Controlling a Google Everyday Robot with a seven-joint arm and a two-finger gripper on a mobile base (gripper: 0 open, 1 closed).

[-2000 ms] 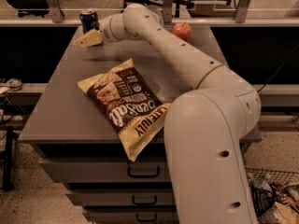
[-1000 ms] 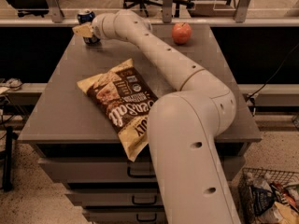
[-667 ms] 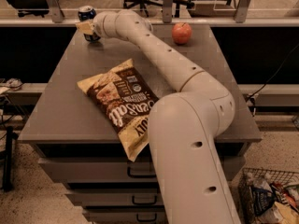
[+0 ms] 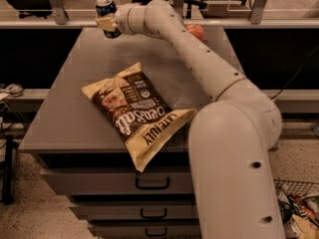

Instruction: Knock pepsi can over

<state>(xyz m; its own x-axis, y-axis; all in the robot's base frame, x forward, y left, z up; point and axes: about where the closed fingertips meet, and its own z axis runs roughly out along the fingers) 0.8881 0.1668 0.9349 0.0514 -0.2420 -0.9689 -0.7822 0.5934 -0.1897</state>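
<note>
Nearest me, a chip bag lies flat on the grey cabinet top. Beyond it the arm stretches to the far left corner, where the gripper holds the pepsi can above the surface. It is closed around the can. A red apple rests behind the arm.

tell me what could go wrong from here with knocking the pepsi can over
1. The pepsi can sits at the far left corner of the table, with the gripper at it; a push could send it off the edge.
2. The arm passes close by the apple and might nudge it.
</note>
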